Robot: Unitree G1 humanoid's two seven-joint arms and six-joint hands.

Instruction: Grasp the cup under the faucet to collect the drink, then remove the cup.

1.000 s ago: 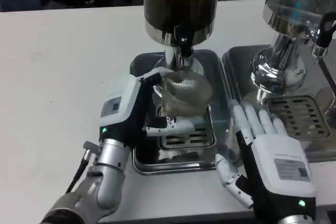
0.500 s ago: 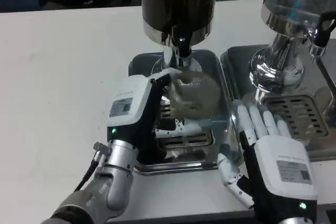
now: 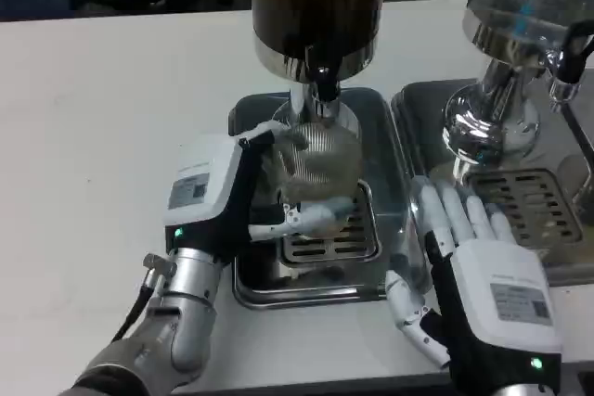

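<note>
Cup in left hand under faucet, white table

— What's carrying it all?
— A white table.
— And directly on it?
— Two metal drip trays, side by side: the left tray near the middle, the right tray just beside it, each under a dispenser

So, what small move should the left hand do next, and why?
Probably hold the cup steady under the faucet. The left hand grips the cup upright over the drip tray, just below the spout, and I cannot tell whether it has filled. The right hand rests open nearby.
</note>
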